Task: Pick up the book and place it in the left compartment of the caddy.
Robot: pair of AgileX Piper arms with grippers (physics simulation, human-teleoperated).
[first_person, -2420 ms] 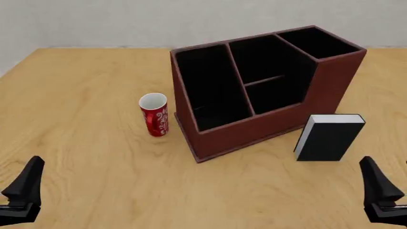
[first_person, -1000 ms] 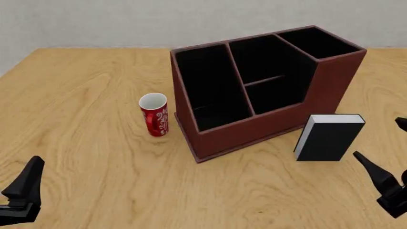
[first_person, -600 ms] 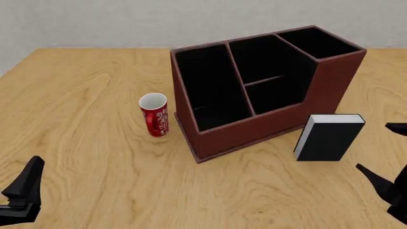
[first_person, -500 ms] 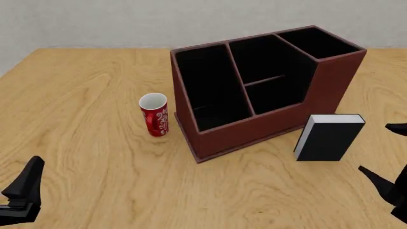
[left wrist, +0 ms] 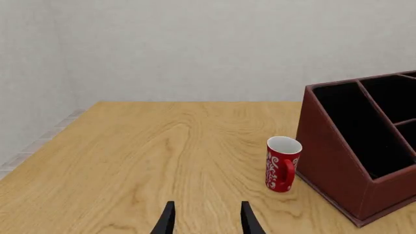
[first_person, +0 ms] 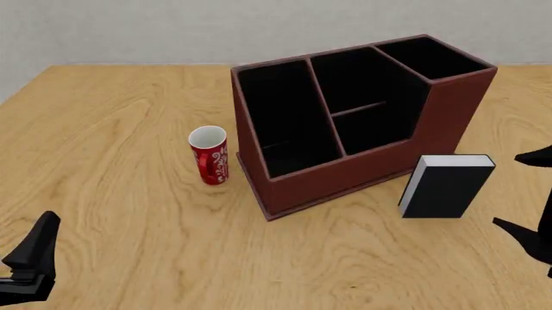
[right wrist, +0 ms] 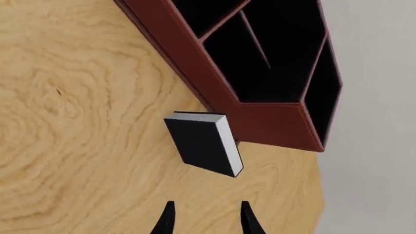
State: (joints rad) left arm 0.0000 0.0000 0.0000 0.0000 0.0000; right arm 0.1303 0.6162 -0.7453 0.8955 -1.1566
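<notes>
The black book (first_person: 446, 187) stands upright on the table, just right of the reddish-brown caddy (first_person: 345, 179), white page edge facing left. The caddy's long left compartment (first_person: 280, 123) holds nothing that I can see. My right gripper (first_person: 528, 194) hangs open at the right edge, a short way right of the book, rolled so one finger sits above the other. In the right wrist view the book (right wrist: 201, 144) lies ahead of the open right gripper (right wrist: 206, 219), apart from it. My left gripper (left wrist: 206, 222) is open and holds nothing, low at the front left.
A red mug (first_person: 209, 155) with white patterning stands just left of the caddy, also visible as the mug (left wrist: 283, 164) in the left wrist view. The wooden table (first_person: 129, 116) stretches left and forward. A pale wall lies behind.
My right gripper has rolled onto its side and shifted up along the right edge to the book's level. The left arm, book, mug and caddy have not moved.
</notes>
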